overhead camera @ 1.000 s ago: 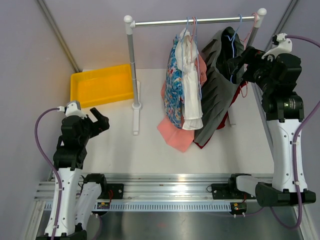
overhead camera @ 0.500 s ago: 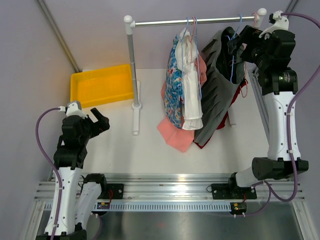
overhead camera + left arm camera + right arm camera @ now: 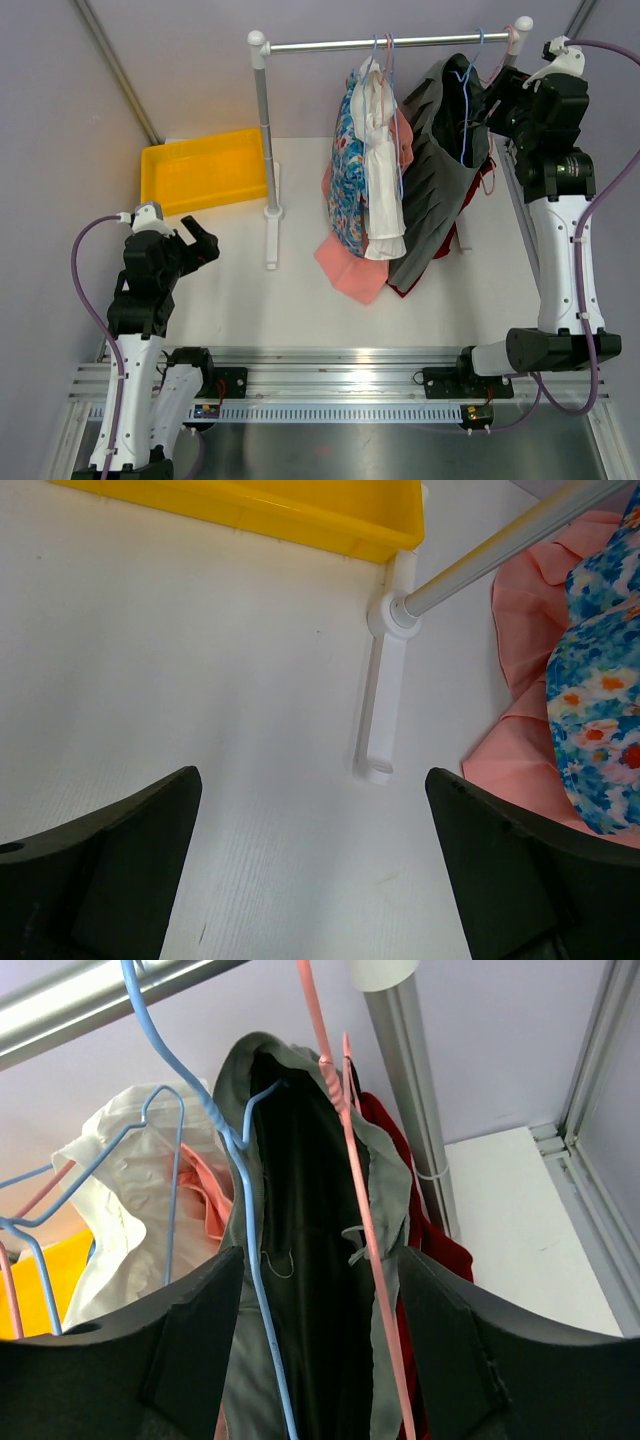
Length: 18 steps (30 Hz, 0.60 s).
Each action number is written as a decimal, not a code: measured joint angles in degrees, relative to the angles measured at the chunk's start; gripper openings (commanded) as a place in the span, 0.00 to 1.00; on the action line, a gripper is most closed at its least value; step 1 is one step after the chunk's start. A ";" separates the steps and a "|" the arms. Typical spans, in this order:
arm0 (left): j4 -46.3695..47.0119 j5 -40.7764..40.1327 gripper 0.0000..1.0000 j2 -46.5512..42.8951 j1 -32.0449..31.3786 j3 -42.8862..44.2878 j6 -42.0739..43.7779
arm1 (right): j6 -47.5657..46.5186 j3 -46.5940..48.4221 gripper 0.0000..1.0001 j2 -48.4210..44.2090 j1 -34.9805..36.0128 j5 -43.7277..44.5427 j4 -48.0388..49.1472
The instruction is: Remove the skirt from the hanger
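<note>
The grey pleated skirt (image 3: pixel 438 185) hangs on a blue hanger (image 3: pixel 465 110) at the right end of the rail (image 3: pixel 400 43). My right gripper (image 3: pixel 492 100) is open just right of the hanger's top, close to the skirt's waistband. In the right wrist view the skirt's waistband (image 3: pixel 385 1175) and dark inside lie between the open fingers, with the blue hanger (image 3: pixel 235 1155) on the left and a pink hanger (image 3: pixel 362 1225) on the right; the right gripper (image 3: pixel 320 1360) holds nothing. My left gripper (image 3: pixel 200 240) is open and empty over the table (image 3: pixel 250 730), far from the rack.
A floral garment (image 3: pixel 347 170), a white one (image 3: pixel 383 190) and a pink one (image 3: pixel 350 270) hang left of the skirt. A red garment (image 3: pixel 470 215) hangs behind it. A yellow tray (image 3: pixel 205 170) sits at the back left. The rack's left post (image 3: pixel 265 140) stands on a white foot (image 3: pixel 385 700).
My right gripper moved level from beside the skirt's upper part toward the rail, then drew slightly back to the right. The left arm has not moved.
</note>
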 measured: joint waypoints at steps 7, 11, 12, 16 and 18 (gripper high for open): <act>0.00 0.00 0.98 0.02 0.00 0.00 0.00 | -0.72 -3.13 0.62 -1.31 0.00 1.86 1.62; 0.02 0.00 0.98 0.15 0.00 0.00 0.00 | -0.81 -3.30 0.55 -0.09 0.00 2.10 1.92; 0.00 0.00 0.98 0.26 0.00 0.00 0.00 | -0.85 -3.30 0.45 0.42 0.00 2.14 2.03; 0.00 0.00 0.98 0.31 0.00 0.00 0.00 | -1.18 -3.30 0.33 2.78 0.00 3.10 2.05; 0.02 0.00 0.98 0.31 0.00 0.00 0.00 | -1.25 -3.30 0.30 3.82 0.00 3.17 2.05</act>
